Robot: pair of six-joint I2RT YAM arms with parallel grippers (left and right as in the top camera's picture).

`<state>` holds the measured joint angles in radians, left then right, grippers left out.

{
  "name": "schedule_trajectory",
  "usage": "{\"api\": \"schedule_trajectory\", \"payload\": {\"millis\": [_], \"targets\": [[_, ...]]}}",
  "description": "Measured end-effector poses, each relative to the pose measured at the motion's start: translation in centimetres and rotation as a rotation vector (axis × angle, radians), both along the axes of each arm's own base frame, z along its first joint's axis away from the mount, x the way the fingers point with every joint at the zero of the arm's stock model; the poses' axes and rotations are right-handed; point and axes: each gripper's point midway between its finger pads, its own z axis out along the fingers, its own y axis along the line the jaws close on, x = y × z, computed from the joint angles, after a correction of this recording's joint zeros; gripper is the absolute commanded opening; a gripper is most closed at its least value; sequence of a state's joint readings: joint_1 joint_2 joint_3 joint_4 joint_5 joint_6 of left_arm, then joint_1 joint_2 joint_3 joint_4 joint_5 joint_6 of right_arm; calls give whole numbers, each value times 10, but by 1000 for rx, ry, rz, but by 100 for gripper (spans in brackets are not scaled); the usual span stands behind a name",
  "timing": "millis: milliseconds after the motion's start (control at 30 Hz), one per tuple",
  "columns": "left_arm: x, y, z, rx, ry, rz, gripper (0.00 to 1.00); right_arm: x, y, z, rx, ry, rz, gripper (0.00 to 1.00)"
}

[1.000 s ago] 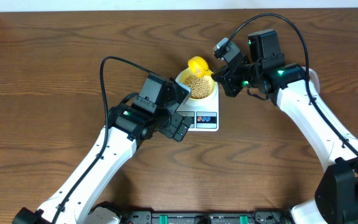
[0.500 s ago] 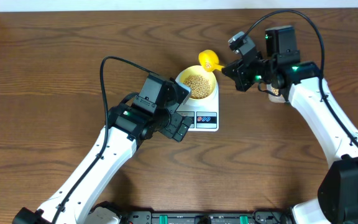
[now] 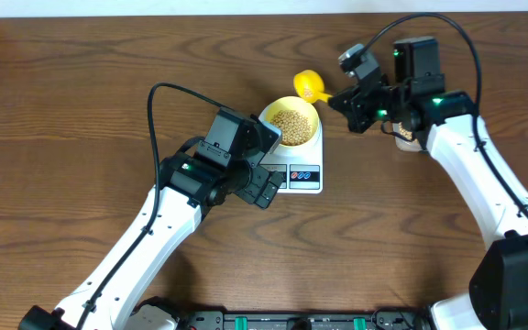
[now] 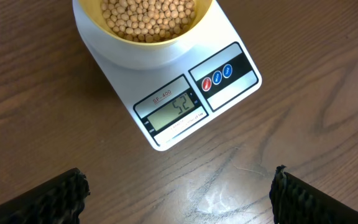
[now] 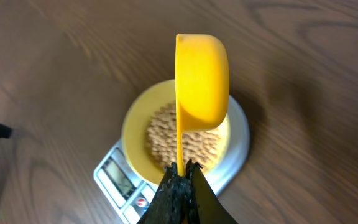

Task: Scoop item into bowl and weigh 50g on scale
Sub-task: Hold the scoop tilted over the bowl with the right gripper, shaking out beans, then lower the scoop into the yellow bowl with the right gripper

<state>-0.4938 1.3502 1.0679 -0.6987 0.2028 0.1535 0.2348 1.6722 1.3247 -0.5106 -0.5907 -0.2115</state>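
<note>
The pale yellow bowl (image 3: 291, 121) sits on the white scale (image 3: 299, 168), filled with tan beans (image 3: 291, 120). In the left wrist view the bowl (image 4: 143, 46) holds the beans (image 4: 148, 15) and the scale (image 4: 219, 93) shows about 52 on its display (image 4: 174, 110). My right gripper (image 3: 346, 99) is shut on the handle of the bright yellow scoop (image 3: 308, 86), held behind and right of the bowl. In the right wrist view the scoop (image 5: 201, 78) is tipped on its side above the bowl (image 5: 135, 134) in the gripper (image 5: 182, 169). My left gripper (image 4: 179, 193) is open over bare table in front of the scale.
A small tan object (image 3: 405, 137) is partly hidden behind the right arm. The table's far edge meets a white wall at the top of the overhead view.
My right gripper has moved the scoop a little to the right. The left arm has not moved.
</note>
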Motion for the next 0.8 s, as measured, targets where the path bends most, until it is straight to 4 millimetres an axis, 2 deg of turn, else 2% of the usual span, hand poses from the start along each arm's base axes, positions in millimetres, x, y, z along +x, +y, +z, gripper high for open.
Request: {"api": "schedule_trajectory", "payload": {"millis": [100,233,800], "targets": [[0,0,0,0,0,0,96,-6,15,1,-4,-10,33,1],[0,0,0,0,0,-1,96,-9,26,-3,-43,-26,40,1],[0,0,0,0,0,0,96,-5,24,-7,-90,-34,-1,1]]}}
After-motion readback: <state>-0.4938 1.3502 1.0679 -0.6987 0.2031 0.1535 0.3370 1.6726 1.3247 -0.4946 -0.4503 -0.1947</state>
